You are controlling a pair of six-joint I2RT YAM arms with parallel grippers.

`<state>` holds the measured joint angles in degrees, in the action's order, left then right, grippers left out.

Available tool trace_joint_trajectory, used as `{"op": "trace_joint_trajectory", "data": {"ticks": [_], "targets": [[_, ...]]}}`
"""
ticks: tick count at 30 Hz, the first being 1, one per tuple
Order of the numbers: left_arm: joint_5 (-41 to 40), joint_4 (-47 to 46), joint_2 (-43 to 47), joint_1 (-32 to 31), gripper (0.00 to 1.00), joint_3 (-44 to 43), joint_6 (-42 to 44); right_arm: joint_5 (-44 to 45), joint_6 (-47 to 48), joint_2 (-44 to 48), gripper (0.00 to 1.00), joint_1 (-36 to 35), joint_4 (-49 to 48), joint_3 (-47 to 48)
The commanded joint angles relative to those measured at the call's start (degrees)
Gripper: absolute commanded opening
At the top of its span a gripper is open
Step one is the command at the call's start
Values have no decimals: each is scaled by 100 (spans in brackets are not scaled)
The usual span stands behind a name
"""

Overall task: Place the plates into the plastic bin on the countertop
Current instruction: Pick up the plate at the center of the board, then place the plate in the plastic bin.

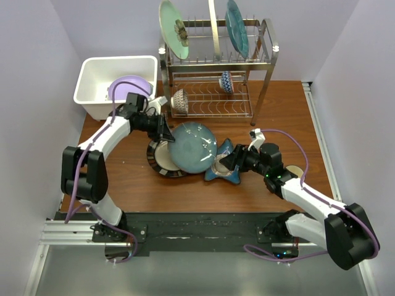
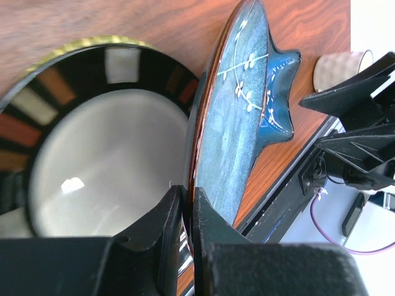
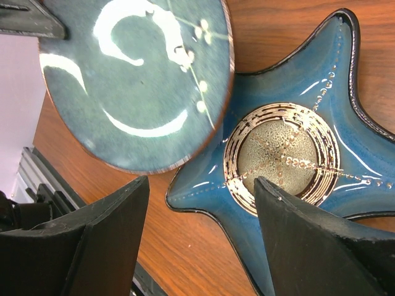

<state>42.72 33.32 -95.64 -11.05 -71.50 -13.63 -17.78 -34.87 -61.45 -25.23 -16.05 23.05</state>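
Left wrist view gives you the clearest read: the left gripper [image 2: 187, 198] is pinched tight on the rim of the teal plate [image 2: 234, 123], and that plate stands tilted up on edge, its raised side leaning over the black-striped plate [image 2: 105, 160]. So the step in hand looks like the lift of the teal plate, with the carry to the bin yet to come.

From the top view, the plastic bin [image 1: 117, 60] sits at the far left corner, beyond the left arm, and a lavender plate [image 1: 129, 86] already lies inside it. The star-shaped plate [image 3: 290, 154] rests flat on the table just beside the teal one, their edges overlapping or touching; you cannot tell which. The right gripper [image 3: 202, 182] hangs over it with its fingers spread wide, holding nothing.

For the next move, raise the teal plate until its low edge is free of the striped plate and the star, then swing it back and left over the bin rim. Mind the thin rim grip: a glazed plate could pivot or slip.
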Motion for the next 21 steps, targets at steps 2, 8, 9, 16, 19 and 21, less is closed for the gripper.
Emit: {"op": "trace_joint_trajectory", "data": {"ticks": [2,8,9,16,19,21], "targets": [[966,-194,607,445,0,-198,-26,-164,16,-16,72,-34,-267,191],[1089,-396,836,805,0,-4,-184,-173,7,-60,72,-26,-311,165],[1107,-457,897,850,0,22,-210,-182,16,-60,72,-34,-319,156],[1186,-563,1161,1306,0,146,-342,-182,-2,-60,72,-25,-337,112],[1195,-660,1275,1482,0,216,-421,-182,-19,-60,72,-25,-354,95],[1230,-730,1345,1588,0,242,-465,-182,-20,-43,72,-25,-363,77]]}}
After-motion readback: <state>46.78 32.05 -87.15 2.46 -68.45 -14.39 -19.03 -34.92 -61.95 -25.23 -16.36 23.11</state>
